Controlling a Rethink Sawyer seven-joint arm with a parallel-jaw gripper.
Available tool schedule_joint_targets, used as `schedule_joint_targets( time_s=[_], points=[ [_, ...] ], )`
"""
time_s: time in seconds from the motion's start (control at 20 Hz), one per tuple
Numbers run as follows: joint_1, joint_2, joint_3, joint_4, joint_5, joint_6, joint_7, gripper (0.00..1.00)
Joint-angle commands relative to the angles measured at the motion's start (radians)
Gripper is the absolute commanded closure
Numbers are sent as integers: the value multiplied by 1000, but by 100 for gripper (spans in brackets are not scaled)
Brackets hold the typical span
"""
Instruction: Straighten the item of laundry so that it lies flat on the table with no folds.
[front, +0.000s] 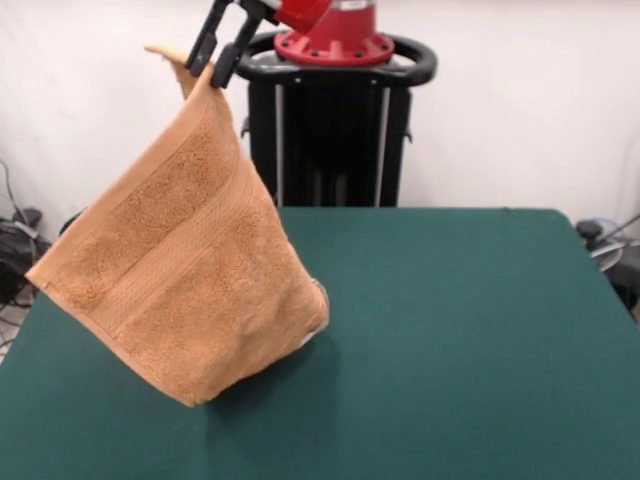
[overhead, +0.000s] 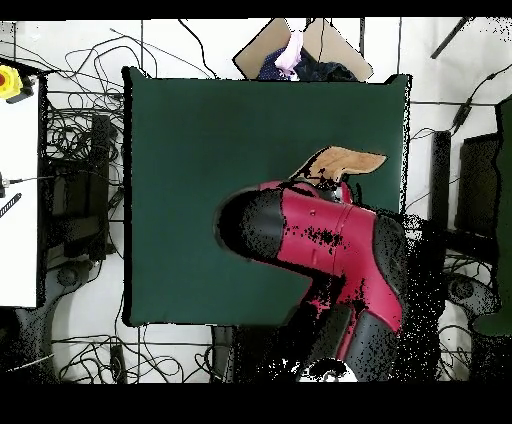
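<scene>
The black end effector is pinching one corner of the orange-tan terry-cloth hand towel, which is hanging below it, banded, over the dark green felt tabletop.

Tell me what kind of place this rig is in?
Probably a robotics lab: a red and black robot arm works at a dark green felt-topped table, loose cables cover the floor around it, and its gripper holds up an orange-tan terry towel.

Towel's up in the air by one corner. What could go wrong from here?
1. The gripper pinches only a small corner of the towel; it could slip free and drop in a heap.
2. The towel's lower end looks bunched, so lowering it onto the table might trap folds underneath.
</scene>
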Motion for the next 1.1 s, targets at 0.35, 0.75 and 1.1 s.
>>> schedule_joint_targets(
  time_s=[0.35, 0.75, 1.1],
  points=[
    [-43, 0, 14, -68, 29, 114, 189, 100],
    [-86, 25, 60, -63, 23, 32, 167, 100],
    [-114, 36, 86, -39, 15, -26, 161, 100]
  ],
)
